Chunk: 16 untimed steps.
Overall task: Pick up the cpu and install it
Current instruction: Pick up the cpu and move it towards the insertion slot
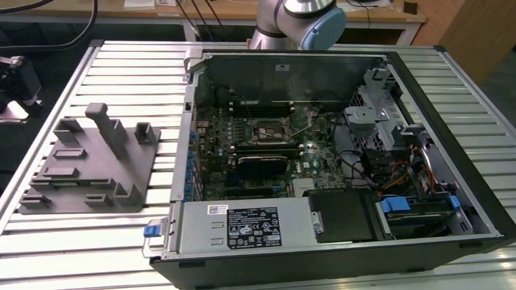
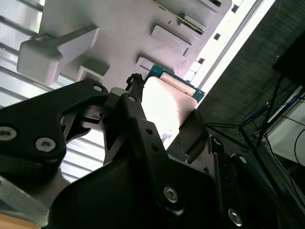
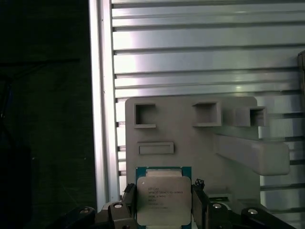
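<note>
The cpu (image 3: 163,198), a flat square chip with a silver top and a thin green edge, sits between my gripper's (image 3: 163,206) two black fingers (image 3: 128,200), which press on two of its opposite sides. In the second wrist view the same cpu (image 2: 167,102) is clamped in the gripper (image 2: 164,126), held well above the grey fixture (image 2: 133,28). That fixture (image 3: 190,133) lies below on the slatted metal table. In the exterior view the fixture (image 1: 89,163) stands at the left, and the black socket frame (image 1: 266,130) lies on the motherboard inside the open computer case (image 1: 451,151).
The arm's base (image 1: 298,21) rises behind the case. A tall grey post (image 1: 109,130) stands up from the fixture. Drive cages and cables (image 1: 387,145) crowd the exterior view's right of the case, with a power supply (image 1: 246,226) at its front. The slatted table (image 1: 121,66) surrounds everything.
</note>
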Available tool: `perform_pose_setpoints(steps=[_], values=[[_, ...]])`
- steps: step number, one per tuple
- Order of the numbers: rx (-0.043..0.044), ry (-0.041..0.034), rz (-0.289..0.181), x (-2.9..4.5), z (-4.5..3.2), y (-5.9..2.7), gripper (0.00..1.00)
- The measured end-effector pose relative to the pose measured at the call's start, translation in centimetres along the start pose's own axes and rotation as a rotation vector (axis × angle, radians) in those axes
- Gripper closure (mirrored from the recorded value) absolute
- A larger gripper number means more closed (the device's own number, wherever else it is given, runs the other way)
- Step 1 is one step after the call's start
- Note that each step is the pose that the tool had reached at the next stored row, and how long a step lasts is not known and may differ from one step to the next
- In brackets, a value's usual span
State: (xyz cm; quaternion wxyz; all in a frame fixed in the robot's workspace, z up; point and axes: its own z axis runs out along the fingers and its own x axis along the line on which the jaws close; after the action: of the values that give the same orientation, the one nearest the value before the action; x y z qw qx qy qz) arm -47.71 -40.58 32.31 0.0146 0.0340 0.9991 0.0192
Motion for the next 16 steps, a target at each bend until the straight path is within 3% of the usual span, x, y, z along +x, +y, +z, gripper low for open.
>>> perform_pose_setpoints(steps=[16], values=[[0.0, -0.0003, 0.0, -0.09, -3.68, 0.25, 0.45]])
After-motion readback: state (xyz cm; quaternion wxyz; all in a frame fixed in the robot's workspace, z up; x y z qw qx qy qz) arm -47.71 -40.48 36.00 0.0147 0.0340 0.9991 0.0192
